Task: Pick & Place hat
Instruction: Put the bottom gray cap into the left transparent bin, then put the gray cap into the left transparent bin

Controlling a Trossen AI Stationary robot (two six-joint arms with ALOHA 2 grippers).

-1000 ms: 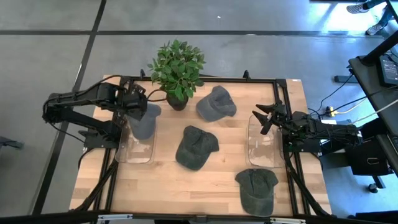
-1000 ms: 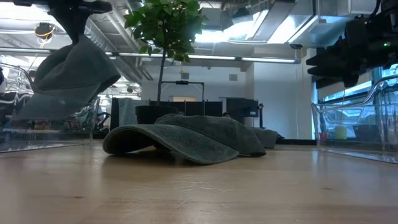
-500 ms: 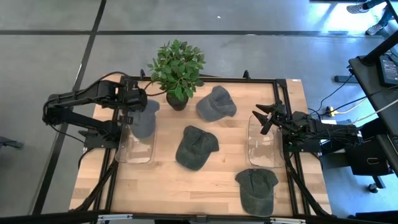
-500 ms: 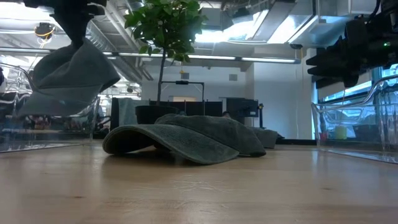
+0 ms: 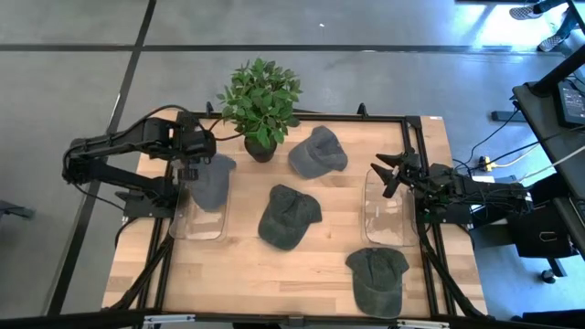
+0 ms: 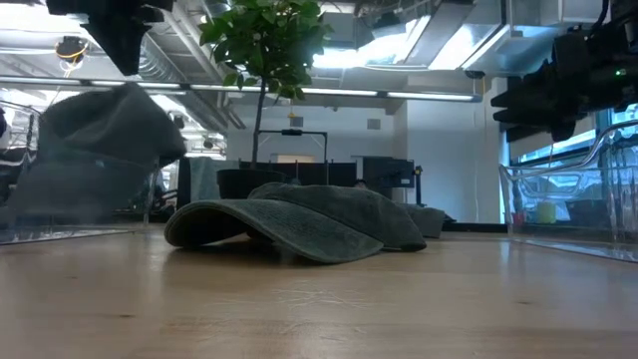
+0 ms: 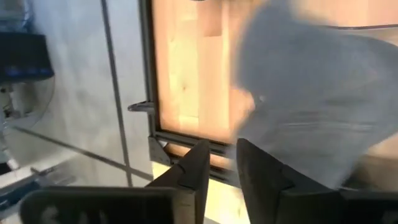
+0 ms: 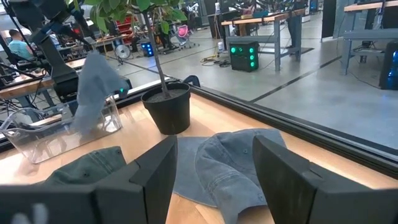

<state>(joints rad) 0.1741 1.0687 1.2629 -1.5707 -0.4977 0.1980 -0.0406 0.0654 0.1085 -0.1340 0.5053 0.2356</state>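
A grey hat is falling toward the clear left bin, apart from my left gripper, which hangs open just above it. In the left wrist view the hat shows blurred beyond the fingers. Three more grey hats lie on the table: one at the far middle, one at the centre, one at the near right. My right gripper waits open over the clear right bin.
A potted plant stands at the table's far edge, between the left bin and the far hat. Bare wood shows at the near left of the table. Black frame rails run along the table's sides.
My left gripper has let go of the hat. The hat, which hung from the fingers above the left bin, is now falling toward the bin, apart from the gripper. The gripper has stayed at about the same height, shifting slightly toward the table's far edge.
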